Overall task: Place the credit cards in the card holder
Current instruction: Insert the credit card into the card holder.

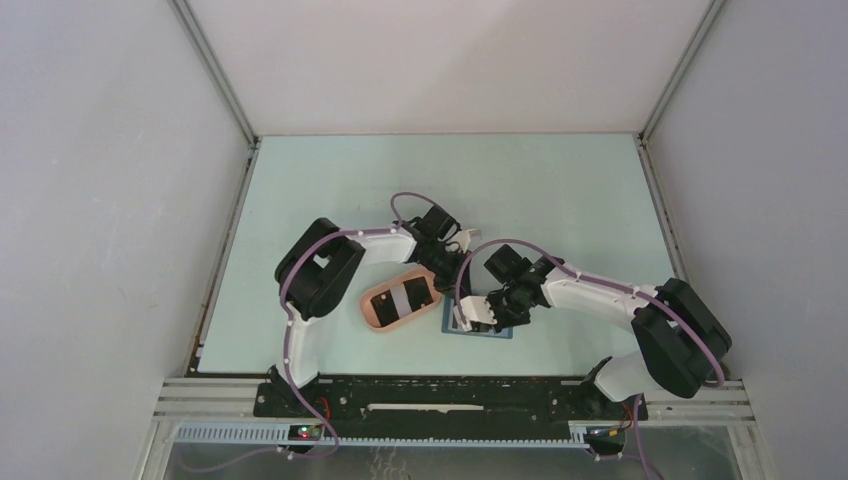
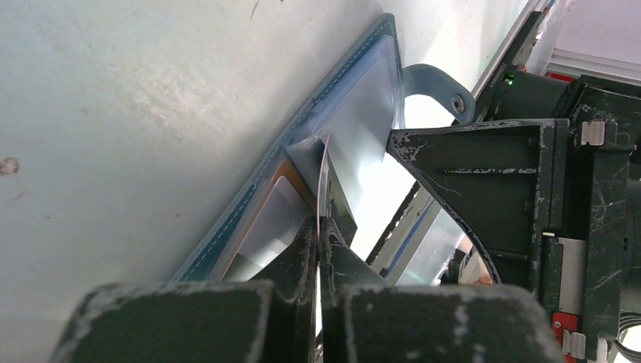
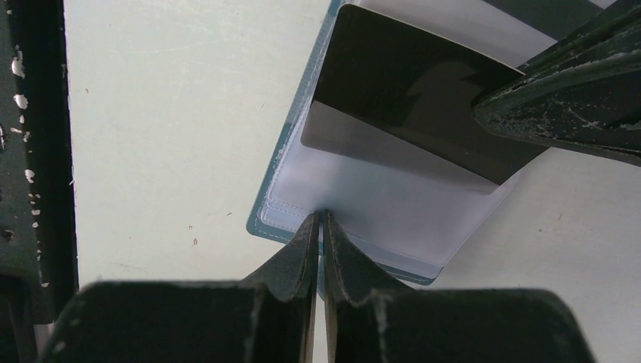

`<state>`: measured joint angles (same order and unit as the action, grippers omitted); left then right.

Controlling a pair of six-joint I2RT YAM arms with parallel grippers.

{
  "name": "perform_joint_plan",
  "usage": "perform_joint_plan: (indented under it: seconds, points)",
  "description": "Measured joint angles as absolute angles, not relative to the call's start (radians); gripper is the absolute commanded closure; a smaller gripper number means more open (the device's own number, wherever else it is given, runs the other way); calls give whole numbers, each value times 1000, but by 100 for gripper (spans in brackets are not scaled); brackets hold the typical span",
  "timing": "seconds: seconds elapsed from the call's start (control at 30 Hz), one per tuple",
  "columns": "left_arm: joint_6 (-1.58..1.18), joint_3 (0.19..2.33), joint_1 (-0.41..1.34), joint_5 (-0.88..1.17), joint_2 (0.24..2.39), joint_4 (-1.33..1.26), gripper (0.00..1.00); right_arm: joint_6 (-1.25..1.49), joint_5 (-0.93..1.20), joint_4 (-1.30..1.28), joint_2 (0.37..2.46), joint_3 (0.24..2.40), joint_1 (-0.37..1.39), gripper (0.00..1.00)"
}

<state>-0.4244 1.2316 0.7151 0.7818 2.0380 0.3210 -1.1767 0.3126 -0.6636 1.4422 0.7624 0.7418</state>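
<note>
A: Logged left gripper (image 2: 317,227) with jaws shut tight on one end of a black card (image 3: 408,91). Found card's far end tucked under the clear pocket film of the card holder (image 3: 393,208), remainder out at a slant.
B: Confirmed. Logged right gripper (image 3: 321,221) pressed shut on top of the holder near its strap end, pinning it to the table (image 1: 560,200). Located holder just right of the pink tray (image 1: 372,320); counted two spare cards (image 1: 415,293) in the tray.
A: Seen edge-on from the left wrist: slight curve in the card. Judged main risk: buckling, from pushing a thin card held at one end against a snagged corner.
B: Agreed. Second risk: dragging the holder out from under the right fingertips, given they only press on it. Cannot tell force of that press.
A: Third: knocking fingers together, both grippers crowded over the holder.
B: Recommend shallow angle, slow feed, letting go only once seated.
</note>
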Motion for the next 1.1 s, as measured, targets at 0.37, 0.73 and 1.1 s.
perform_joint_plan:
  seconds: [0.37, 0.73, 1.1]
  points:
    - [-432, 1286, 715, 820, 2082, 353, 98, -1163, 310, -663, 1441, 762, 745, 78]
    - [-464, 1287, 717, 826, 2093, 329, 89, -1131, 377, -635, 1354, 760, 746, 70]
    - [-471, 1276, 718, 824, 2093, 307, 86, -1082, 433, -492, 1319, 760, 889, 92]
